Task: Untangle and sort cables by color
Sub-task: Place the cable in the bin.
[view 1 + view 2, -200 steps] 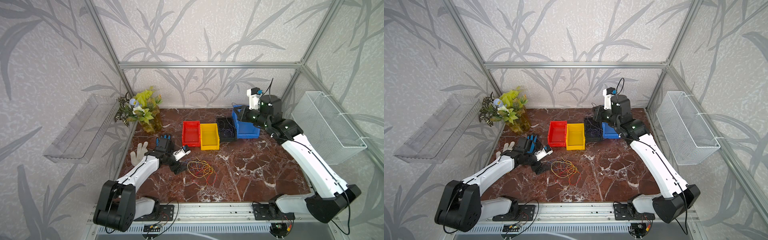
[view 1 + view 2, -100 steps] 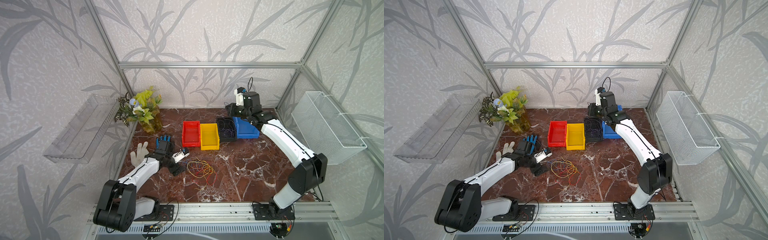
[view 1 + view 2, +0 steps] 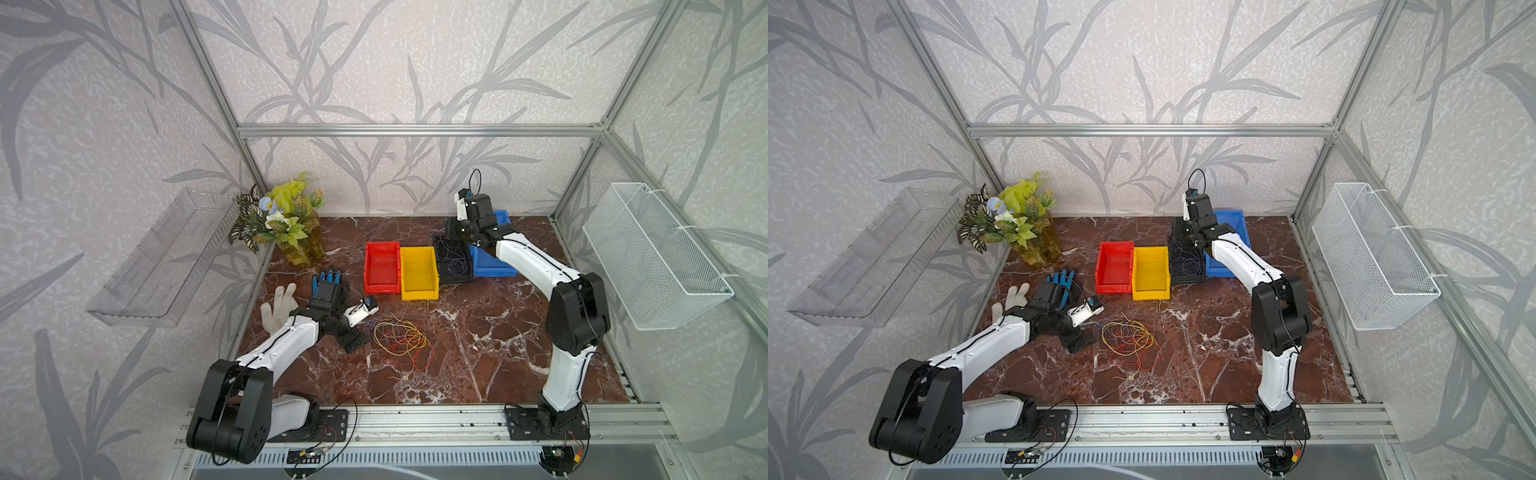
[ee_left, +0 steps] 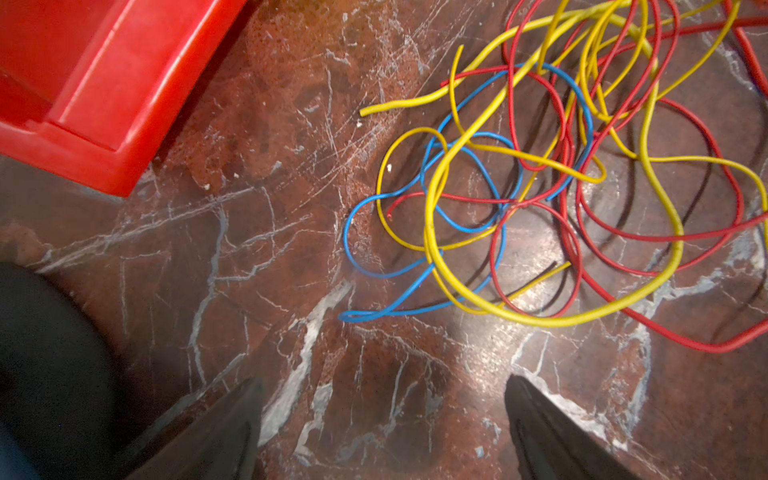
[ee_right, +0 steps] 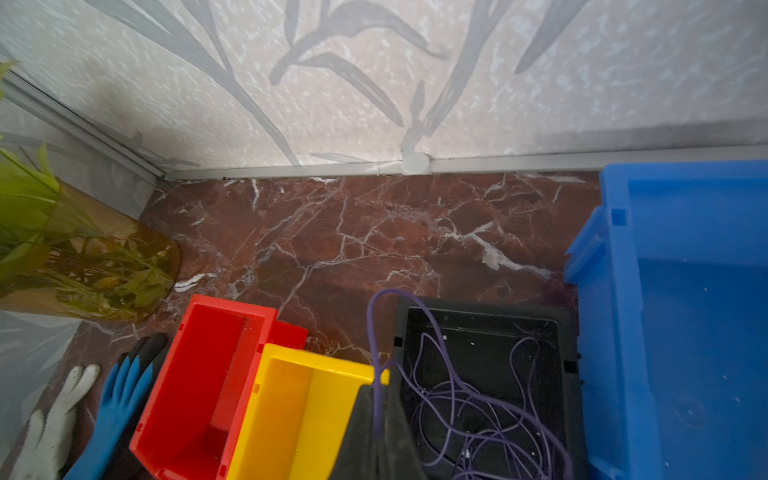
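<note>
The right gripper (image 5: 377, 392) was seen clamped on a purple cable (image 5: 369, 328) over the black bin (image 5: 484, 304), while the left gripper (image 4: 382, 390) was held with jaws apart near the tangle of red, yellow and blue cables (image 4: 540, 187) on the table (image 4: 249, 249).

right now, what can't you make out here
Purple cable: end hidden inside the shut right gripper, right wrist view.
Cable pile: cut off by the left wrist view's edge; too thin to count in top views.
Blue bin: floor hidden by the right arm, both top views.
White glove: cuff under the left arm, top views.
</note>
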You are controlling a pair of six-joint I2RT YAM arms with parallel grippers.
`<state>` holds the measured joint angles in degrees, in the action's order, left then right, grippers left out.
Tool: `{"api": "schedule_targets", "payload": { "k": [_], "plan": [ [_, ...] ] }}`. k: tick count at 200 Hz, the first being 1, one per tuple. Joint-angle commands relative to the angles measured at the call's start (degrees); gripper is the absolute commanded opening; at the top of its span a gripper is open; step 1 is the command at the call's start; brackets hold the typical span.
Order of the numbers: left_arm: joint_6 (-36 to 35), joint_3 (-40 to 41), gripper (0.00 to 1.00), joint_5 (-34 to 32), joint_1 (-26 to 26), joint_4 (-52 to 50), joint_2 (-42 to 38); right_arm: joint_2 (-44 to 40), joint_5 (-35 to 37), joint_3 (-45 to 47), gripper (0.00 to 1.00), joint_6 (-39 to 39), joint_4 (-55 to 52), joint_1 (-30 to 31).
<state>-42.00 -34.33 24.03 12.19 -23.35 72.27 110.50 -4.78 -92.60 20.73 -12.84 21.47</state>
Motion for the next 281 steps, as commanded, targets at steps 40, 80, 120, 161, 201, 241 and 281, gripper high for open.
{"api": "schedule_targets", "payload": {
  "k": [40,80,120,161,201,241,281],
  "plan": [
    [-1.1,0.5,0.93,0.7,-0.3,-0.6,0.3,1.3,3.0,5.9,0.0,-3.8,2.1,-0.9],
    [-1.2,0.6,0.93,0.6,-0.3,-0.8,0.4,2.3,2.2,7.6,0.03,-3.1,-0.3,-0.9],
    [-1.3,0.4,0.93,0.9,-0.3,-1.1,0.8,5.1,-0.7,4.7,0.11,-2.2,-7.2,-0.9],
    [-2.1,0.2,0.93,2.1,-0.3,-1.7,1.2,6.5,-5.6,-1.2,0.17,0.5,-14.6,-0.7],
    [-2.1,0.1,0.93,2.4,-0.3,-1.9,1.5,6.6,-6.1,-4.8,0.3,2.9,-17.8,-0.4],
    [-2.1,-0.4,0.93,3.6,-0.3,-2.6,1.3,4.8,-2.2,-7.7,0.39,1.5,-23.1,-0.3],
    [-2.5,-2.3,0.93,6.9,-0.2,-4.4,1.7,-0.2,-0.2,-7.3,0.46,-1.8,-28.1,0.0]
  ]
}}
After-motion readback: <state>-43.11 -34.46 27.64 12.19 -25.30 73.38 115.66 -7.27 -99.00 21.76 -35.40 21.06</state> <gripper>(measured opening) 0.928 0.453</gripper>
